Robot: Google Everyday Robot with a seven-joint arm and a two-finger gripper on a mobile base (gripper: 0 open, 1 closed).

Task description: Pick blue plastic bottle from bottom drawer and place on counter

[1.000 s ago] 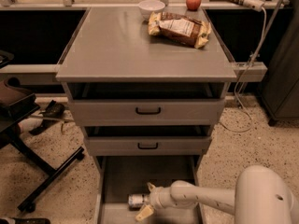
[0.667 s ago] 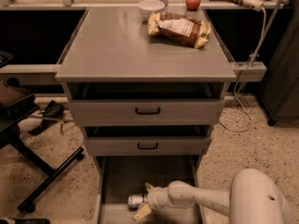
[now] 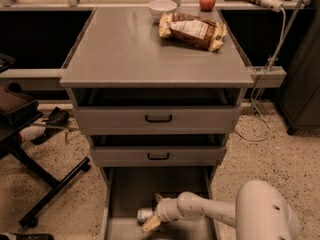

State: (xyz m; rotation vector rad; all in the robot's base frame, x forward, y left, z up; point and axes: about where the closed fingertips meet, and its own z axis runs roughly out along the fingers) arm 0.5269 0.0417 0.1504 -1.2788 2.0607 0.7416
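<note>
Speckled beige floor (image 3: 280, 154) lies around a grey drawer cabinet (image 3: 232, 121) in the middle of the frame. Its flat top, the counter (image 3: 130, 49), carries a crinkled yellow-brown snack bag (image 3: 192, 30) in its upper right part. Behind the bag, at the top edge of the frame, stand a white bowl (image 3: 162, 7) and a red apple (image 3: 207, 1). Two shallow drawers with black handles (image 3: 158, 118) are pulled out a little.

Below them the bottom drawer (image 3: 127, 194) is open at the lower centre of the frame. The blue plastic bottle (image 3: 144, 214) lies on its side on the drawer floor. The white arm (image 3: 210, 211) comes in from the lower right, and the gripper (image 3: 154, 212) is inside the drawer at the right end of the bottle. Its two fingers (image 3: 150, 224) are spread, one above and one below the bottle's end. Whether they touch the bottle I cannot tell.

A black chair base (image 3: 50, 189) stands at the lower left.
</note>
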